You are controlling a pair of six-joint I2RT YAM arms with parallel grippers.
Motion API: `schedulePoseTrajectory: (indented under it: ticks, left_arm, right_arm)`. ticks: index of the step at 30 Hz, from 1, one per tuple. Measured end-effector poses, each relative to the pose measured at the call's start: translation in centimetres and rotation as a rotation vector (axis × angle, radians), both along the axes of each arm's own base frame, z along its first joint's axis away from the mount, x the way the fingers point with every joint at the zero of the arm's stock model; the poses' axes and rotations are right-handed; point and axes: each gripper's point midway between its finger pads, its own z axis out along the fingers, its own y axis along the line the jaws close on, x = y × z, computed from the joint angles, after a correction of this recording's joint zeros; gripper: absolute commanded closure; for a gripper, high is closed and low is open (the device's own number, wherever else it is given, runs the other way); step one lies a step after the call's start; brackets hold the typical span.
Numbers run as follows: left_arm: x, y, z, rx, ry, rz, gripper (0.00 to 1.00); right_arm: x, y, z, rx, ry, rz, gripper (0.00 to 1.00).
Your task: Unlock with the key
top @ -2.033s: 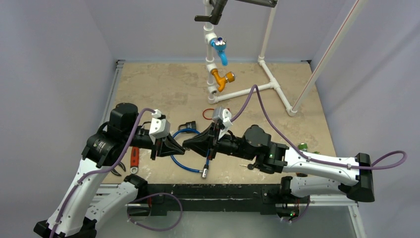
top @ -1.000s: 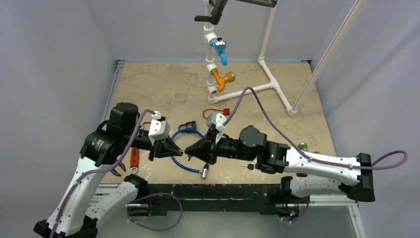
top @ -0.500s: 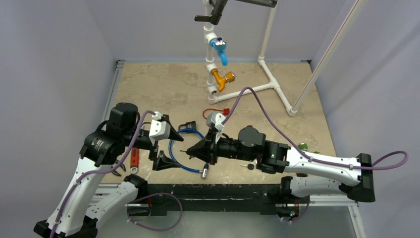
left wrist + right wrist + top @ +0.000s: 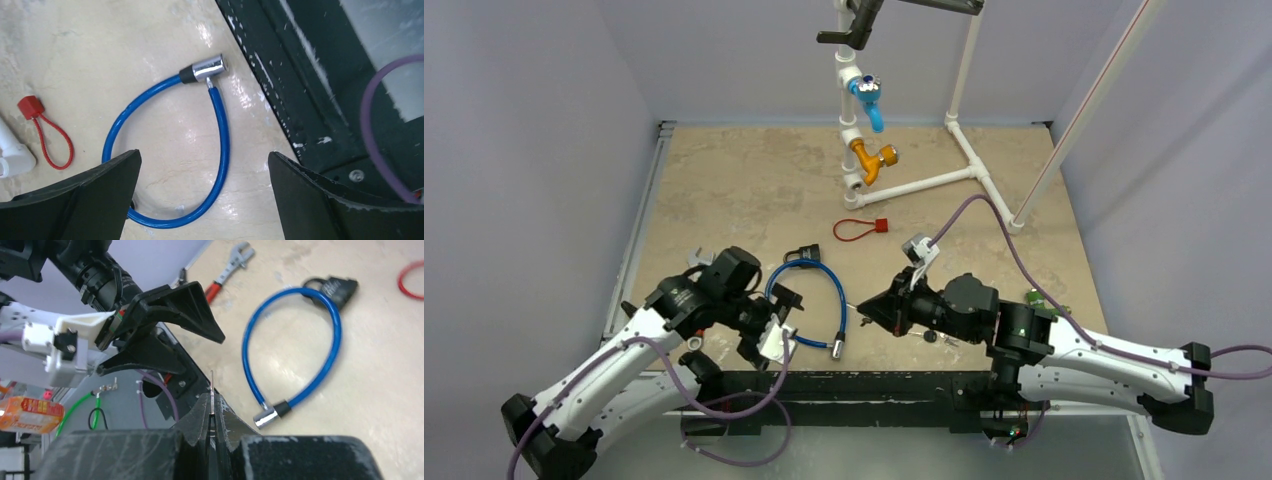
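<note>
The key (image 4: 212,382) is a thin metal blade sticking out of my right gripper (image 4: 212,407), which is shut on it; from above the key (image 4: 852,306) points left from that gripper (image 4: 866,310). The blue cable lock (image 4: 824,280) lies on the table. A separate black padlock is at the far end, and the cable's silver lock body lies near the front edge. My left gripper (image 4: 781,321) hangs open just left of the cable, holding nothing. The left wrist view looks down on the cable (image 4: 220,135) between the spread fingers of that gripper (image 4: 204,155).
A red loop tag (image 4: 864,228) lies beyond the lock. A red-handled wrench (image 4: 227,272) rests at the table's left side. A white pipe frame (image 4: 969,170) with a blue valve (image 4: 869,100) and an orange valve (image 4: 871,160) stands at the back. The black table rail (image 4: 300,100) runs close by.
The left gripper opened, let go of the key and pulled back low toward the near edge. The right gripper moved right, keeping the key.
</note>
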Motion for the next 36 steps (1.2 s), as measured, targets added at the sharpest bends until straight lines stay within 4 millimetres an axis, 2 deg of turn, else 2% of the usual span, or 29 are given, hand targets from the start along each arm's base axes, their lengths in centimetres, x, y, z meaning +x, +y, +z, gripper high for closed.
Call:
schedulePoseTrajectory:
  ticks: [2,5,9,11,15,20,23,26,30,36]
  left_arm:
    - [0.7,-0.2,-2.4,0.047,-0.057,-0.06,0.0]
    - [2.9,-1.4,-4.4,0.069,-0.144,-0.125,0.0]
    - [5.7,-3.7,-6.4,0.08,-0.236,-0.24,0.06]
    - [6.5,-4.6,-7.6,0.092,-0.262,-0.301,0.16]
    - [7.8,-6.4,-9.2,0.101,-0.306,-0.396,0.19]
    - [6.9,-7.5,-7.7,0.09,-0.294,-0.438,0.17]
    - [6.0,-7.8,-6.7,0.089,-0.232,-0.404,0.13]
    - [5.7,-8.2,-6.6,0.085,-0.2,-0.37,0.13]
    - [5.6,-8.7,-7.3,0.082,-0.209,-0.393,0.19]
    - [5.1,-9.5,-9.8,0.096,-0.243,-0.485,0.21]
  right_arm:
    - [0.0,-1.3,-1.4,-0.004,0.046,-0.043,1.0]
    - [0.2,-3.0,-2.9,-0.001,0.103,-0.116,1.0]
    - [0.6,-4.7,-3.6,0.006,0.14,-0.194,1.0]
    - [0.9,-5.2,-3.7,0.005,0.15,-0.228,1.0]
    - [1.3,-5.9,-4.0,-0.004,0.158,-0.266,1.0]
    - [1.5,-6.9,-4.1,-0.01,0.151,-0.294,1.0]
    - [1.6,-7.3,-3.9,-0.001,0.142,-0.309,1.0]
    - [1.8,-7.5,-3.9,-0.004,0.138,-0.317,1.0]
    - [1.9,-7.8,-4.3,-0.023,0.136,-0.333,1.0]
    - [1.8,-8.3,-4.7,-0.041,0.139,-0.336,1.0]
